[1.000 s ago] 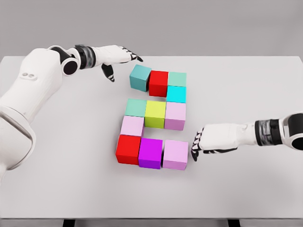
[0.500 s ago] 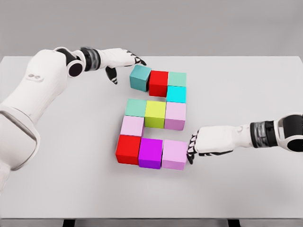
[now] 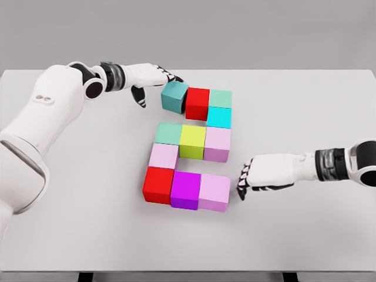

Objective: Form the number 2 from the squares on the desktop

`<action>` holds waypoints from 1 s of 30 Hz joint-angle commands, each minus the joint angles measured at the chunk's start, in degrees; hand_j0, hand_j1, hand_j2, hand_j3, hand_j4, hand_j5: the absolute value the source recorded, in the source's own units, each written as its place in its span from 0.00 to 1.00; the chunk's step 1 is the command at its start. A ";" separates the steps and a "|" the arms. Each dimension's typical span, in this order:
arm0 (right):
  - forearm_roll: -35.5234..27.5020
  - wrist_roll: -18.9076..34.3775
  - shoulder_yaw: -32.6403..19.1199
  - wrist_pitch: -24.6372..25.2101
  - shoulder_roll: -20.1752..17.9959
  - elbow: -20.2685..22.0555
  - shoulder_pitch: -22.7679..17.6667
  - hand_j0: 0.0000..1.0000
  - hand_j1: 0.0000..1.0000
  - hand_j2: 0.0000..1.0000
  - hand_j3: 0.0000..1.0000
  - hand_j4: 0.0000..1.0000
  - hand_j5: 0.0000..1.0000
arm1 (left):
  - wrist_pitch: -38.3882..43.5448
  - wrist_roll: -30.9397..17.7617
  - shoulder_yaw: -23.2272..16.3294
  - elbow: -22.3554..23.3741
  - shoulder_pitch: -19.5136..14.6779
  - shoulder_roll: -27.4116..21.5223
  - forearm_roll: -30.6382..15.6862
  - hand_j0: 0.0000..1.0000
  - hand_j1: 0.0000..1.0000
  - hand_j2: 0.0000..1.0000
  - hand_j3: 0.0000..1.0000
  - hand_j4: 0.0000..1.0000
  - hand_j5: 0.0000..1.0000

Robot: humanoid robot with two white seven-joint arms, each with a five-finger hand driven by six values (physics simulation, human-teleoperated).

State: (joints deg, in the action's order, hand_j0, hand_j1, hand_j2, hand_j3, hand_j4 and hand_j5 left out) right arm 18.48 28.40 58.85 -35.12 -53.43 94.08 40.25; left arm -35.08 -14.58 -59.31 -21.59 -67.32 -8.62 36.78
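Right, from the head view I see the squares laid out near the middle of the grey worktop (image 3: 305,106) in something close to a 2. The top row runs teal block (image 3: 174,97), red block (image 3: 197,103) and mint block (image 3: 220,98), with the teal one turned slightly off square against the red. Just below the mint one sits the cyan block (image 3: 218,117). The middle row reads sea-green block (image 3: 168,134), yellow-green block (image 3: 192,141) and pale lilac block (image 3: 217,144), all touching. Under the sea-green one is a pale pink block (image 3: 163,156). The bottom row is a second red block (image 3: 158,185), a magenta block (image 3: 186,190) and a lilac block (image 3: 214,192), packed side by side.

My left hand (image 3: 154,78) comes in from the upper left and sits just beside the teal block's left corner, fingers extended and relaxed, thumb pointing down toward the worktop, gripping nothing; I cannot tell whether the fingertips actually touch the block. My right hand (image 3: 251,179) comes in from the right edge and rests low over the worktop near the lilac block's right side, with a small gap between them. Its fingers (image 3: 242,187) are loosely curled downward and it holds nothing.
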 commanded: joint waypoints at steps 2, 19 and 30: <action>-0.29 0.08 -2.34 0.12 -0.54 -1.79 0.00 0.52 0.52 0.52 0.52 0.52 0.52 | 0.08 -0.01 0.25 -0.11 0.00 -0.35 -0.22 1.00 1.00 1.00 1.00 1.00 1.00; -1.43 0.26 -51.20 0.12 5.87 -8.20 -20.21 1.00 1.00 1.00 1.00 1.00 1.00 | 0.08 0.08 0.25 -0.64 0.53 -0.70 -0.31 1.00 1.00 1.00 1.00 1.00 1.00; -0.64 0.34 -55.25 0.12 14.93 -14.27 -25.31 1.00 1.00 1.00 1.00 1.00 1.00 | 0.08 0.08 0.25 -1.34 0.62 -1.58 -0.31 1.00 1.00 1.00 1.00 1.00 1.00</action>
State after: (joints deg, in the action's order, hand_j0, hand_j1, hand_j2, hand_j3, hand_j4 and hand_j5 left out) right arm 18.18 28.77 4.19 -35.16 -39.33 79.89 14.85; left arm -35.08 -14.56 -59.34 -22.90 -66.71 -10.02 36.72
